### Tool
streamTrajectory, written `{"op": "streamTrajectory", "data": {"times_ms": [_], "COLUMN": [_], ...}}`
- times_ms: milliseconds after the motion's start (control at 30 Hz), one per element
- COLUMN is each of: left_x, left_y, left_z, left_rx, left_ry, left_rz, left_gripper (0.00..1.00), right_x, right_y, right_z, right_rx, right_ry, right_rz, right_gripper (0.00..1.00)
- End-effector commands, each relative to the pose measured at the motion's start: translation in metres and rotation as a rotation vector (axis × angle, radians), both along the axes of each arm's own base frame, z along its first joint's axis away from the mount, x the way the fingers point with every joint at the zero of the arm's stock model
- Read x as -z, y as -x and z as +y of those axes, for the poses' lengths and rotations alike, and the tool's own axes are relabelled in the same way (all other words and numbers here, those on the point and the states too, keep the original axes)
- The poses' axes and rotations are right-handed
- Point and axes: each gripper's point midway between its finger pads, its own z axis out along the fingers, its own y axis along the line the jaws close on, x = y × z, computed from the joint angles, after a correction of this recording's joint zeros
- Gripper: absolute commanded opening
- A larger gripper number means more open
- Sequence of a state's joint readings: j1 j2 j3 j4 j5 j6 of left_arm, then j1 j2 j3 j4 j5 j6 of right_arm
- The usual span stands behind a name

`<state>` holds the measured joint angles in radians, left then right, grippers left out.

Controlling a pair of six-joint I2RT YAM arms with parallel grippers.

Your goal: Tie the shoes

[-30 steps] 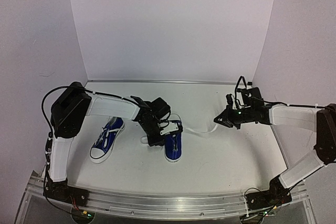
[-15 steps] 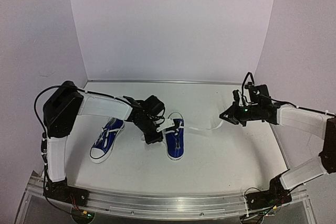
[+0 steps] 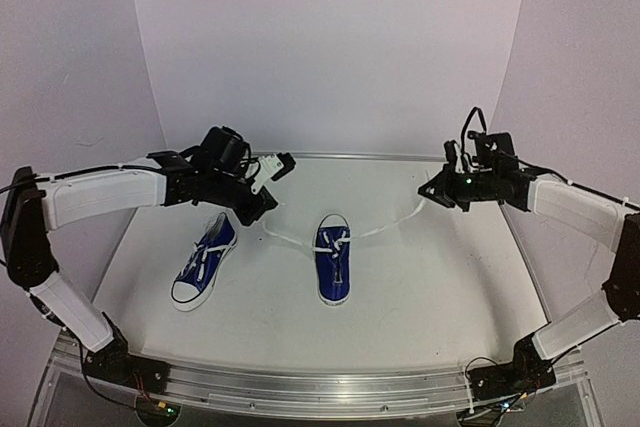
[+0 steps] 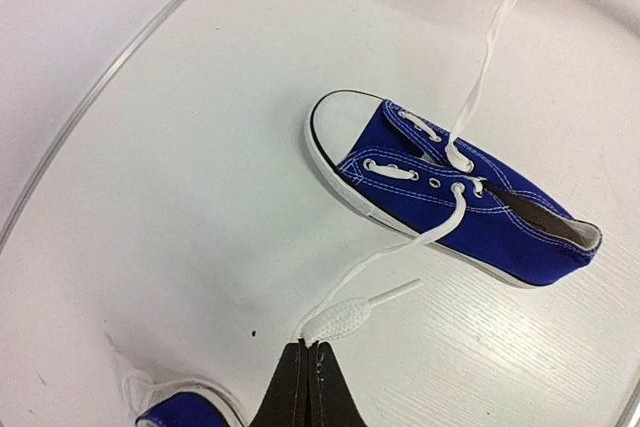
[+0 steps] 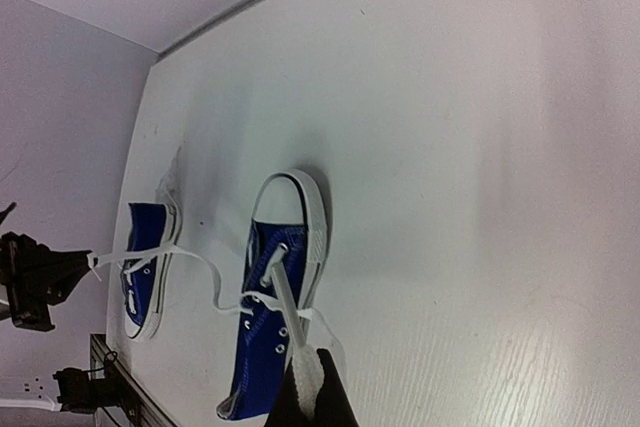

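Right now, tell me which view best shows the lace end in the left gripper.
Left wrist: the lace end lies close up, pinched in the shut left gripper. Top external shows a thin line; right wrist shows it tiny, near the left edge.

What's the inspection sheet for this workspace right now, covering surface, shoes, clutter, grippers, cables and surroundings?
Surface: white table, faint wood grain.
Job's things: middle shoe upright, laces pulled out sideways, no bow; left shoe apart beside it.
Clutter: nothing seen.
Grippers: left gripper shut on left lace end; right gripper shut on right lace end.
Cables: black cable looped above right wrist.
Surroundings: white walls; metal rail at near edge.
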<state>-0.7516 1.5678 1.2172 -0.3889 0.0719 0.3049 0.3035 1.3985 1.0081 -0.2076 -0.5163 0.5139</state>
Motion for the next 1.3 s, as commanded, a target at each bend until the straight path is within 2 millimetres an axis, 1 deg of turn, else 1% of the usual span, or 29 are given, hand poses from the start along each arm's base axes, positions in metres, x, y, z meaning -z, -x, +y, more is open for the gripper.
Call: {"op": "streamTrajectory", "data": {"times_ms": [0, 67, 133, 167, 267, 333, 433, 500, 567, 600, 633, 667, 733, 767, 833, 933, 967, 1033, 1133, 1200, 1267], "left_x": [-0.059, -0.066, -0.070, -0.070, -0.075, -0.079, -0.082, -0.082, -0.084, -0.085, -0.085, -0.087, -0.088, -0.087, -0.085, -0.082, -0.079, -0.070, -0.052, -0.040, -0.031], "left_y": [0.016, 0.031, 0.046, 0.054, 0.074, 0.084, 0.098, 0.107, 0.115, 0.119, 0.122, 0.124, 0.128, 0.129, 0.131, 0.130, 0.129, 0.127, 0.119, 0.110, 0.098], "left_z": [0.010, 0.010, 0.012, 0.012, 0.012, 0.013, 0.012, 0.011, 0.009, 0.009, 0.009, 0.010, 0.011, 0.013, 0.014, 0.014, 0.013, 0.010, 0.007, 0.007, 0.007], "left_rx": [-0.007, 0.040, 0.090, 0.115, 0.173, 0.190, 0.221, 0.243, 0.266, 0.275, 0.283, 0.291, 0.296, 0.298, 0.300, 0.303, 0.302, 0.299, 0.280, 0.250, 0.220], "left_ry": [0.156, 0.187, 0.216, 0.228, 0.282, 0.308, 0.314, 0.313, 0.322, 0.329, 0.333, 0.339, 0.348, 0.349, 0.345, 0.336, 0.329, 0.308, 0.258, 0.212, 0.172], "left_rz": [-0.085, -0.077, -0.070, -0.062, -0.054, -0.056, -0.046, -0.031, -0.022, -0.019, -0.016, -0.016, -0.017, -0.019, -0.020, -0.017, -0.012, 0.009, 0.039, 0.040, 0.020], "left_gripper": [0.00, 0.00, 0.00, 0.00, 0.00, 0.00, 0.00, 0.00, 0.00, 0.00, 0.00, 0.00, 0.00, 0.00, 0.00, 0.00, 0.00, 0.00, 0.00, 0.00, 0.00], "right_x": [-0.054, -0.059, -0.068, -0.068, -0.076, -0.082, -0.069, -0.066, -0.047, -0.037, -0.036, -0.020, -0.004, 0.000, 0.006, -0.003, -0.008, -0.009, 0.002, 0.015, 0.028], "right_y": [-0.033, -0.042, -0.048, -0.050, -0.051, -0.047, -0.042, -0.030, -0.018, -0.014, -0.004, 0.001, 0.018, 0.024, 0.028, 0.025, 0.023, 0.014, 0.004, -0.002, -0.009], "right_z": [0.014, 0.029, 0.054, 0.067, 0.121, 0.164, 0.224, 0.268, 0.306, 0.322, 0.339, 0.351, 0.372, 0.377, 0.376, 0.362, 0.355, 0.337, 0.306, 0.285, 0.266], "right_rx": [-0.040, -0.081, -0.131, -0.154, -0.248, -0.319, -0.412, -0.486, -0.546, -0.565, -0.594, -0.618, -0.676, -0.696, -0.706, -0.698, -0.694, -0.673, -0.649, -0.627, -0.602], "right_ry": [-0.034, -0.061, -0.077, -0.079, -0.104, -0.128, -0.147, -0.178, -0.190, -0.194, -0.207, -0.208, -0.231, -0.239, -0.233, -0.210, -0.206, -0.190, -0.147, -0.099, -0.046], "right_rz": [-0.136, -0.137, -0.156, -0.158, -0.176, -0.189, -0.171, -0.164, -0.133, -0.118, -0.115, -0.084, -0.036, -0.019, -0.005, -0.043, -0.055, -0.059, -0.044, -0.032, -0.022], "right_gripper": [0.00, 0.00, 0.00, 0.00, 0.00, 0.00, 0.00, 0.00, 0.00, 0.00, 0.00, 0.02, 0.14, 0.21, 0.38, 0.64, 0.69, 0.74, 0.77, 0.75, 0.67]}}
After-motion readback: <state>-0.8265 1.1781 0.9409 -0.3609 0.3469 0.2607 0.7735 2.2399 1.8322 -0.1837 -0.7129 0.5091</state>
